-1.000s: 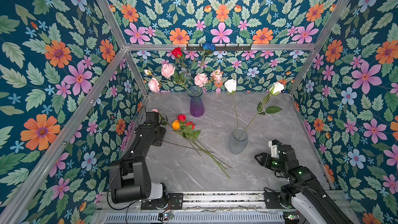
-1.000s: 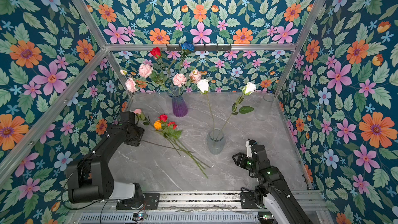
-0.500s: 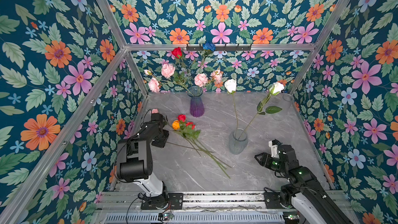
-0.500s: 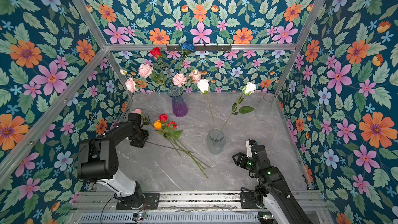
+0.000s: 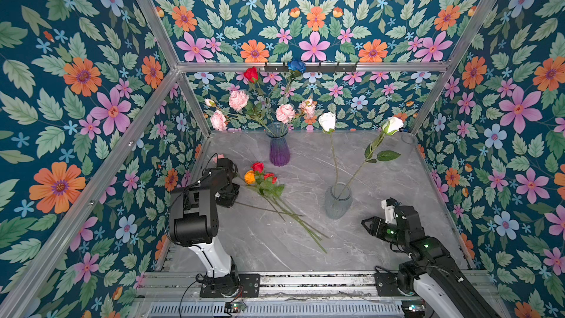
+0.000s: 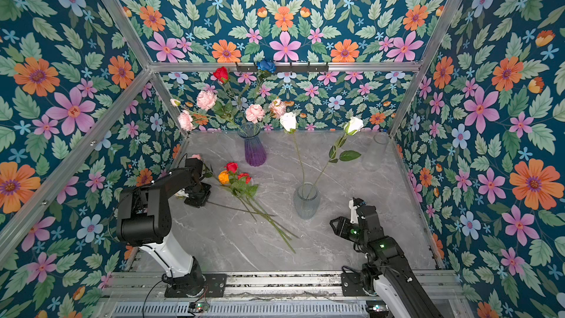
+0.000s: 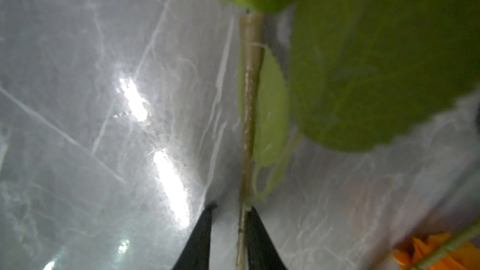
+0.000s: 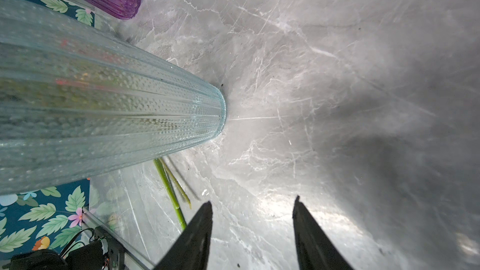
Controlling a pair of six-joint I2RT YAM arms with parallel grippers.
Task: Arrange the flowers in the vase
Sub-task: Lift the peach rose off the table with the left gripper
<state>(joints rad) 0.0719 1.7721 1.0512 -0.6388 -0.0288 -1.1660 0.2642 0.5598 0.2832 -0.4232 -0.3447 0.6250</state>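
Loose flowers lie left of centre on the marble table (image 5: 275,246): an orange bloom (image 5: 249,176) and two red ones (image 5: 257,166), their stems (image 5: 305,227) running to the front. My left gripper (image 7: 231,207) is down at the pile's left edge (image 5: 227,198), open only narrowly. A green stem (image 7: 248,115) lies between its jaws against one finger, with a gap to the other. That stem's pinkish bloom (image 6: 195,156) peeks out behind the arm. The clear vase (image 5: 337,200) holds two white roses (image 5: 327,121). My right gripper (image 8: 253,201) stands open and empty beside it (image 5: 365,224).
A purple vase (image 5: 278,148) at the back holds pink carnations (image 5: 238,100), a red rose (image 5: 251,73) and a blue one (image 5: 296,65). An empty clear glass (image 5: 408,142) stands in the back right corner. Flowered walls and aluminium posts enclose the table.
My left arm has swung its elbow toward the back and lowered the gripper onto the stem at the pile's left. Its jaws have narrowed around it. The right arm has not moved.
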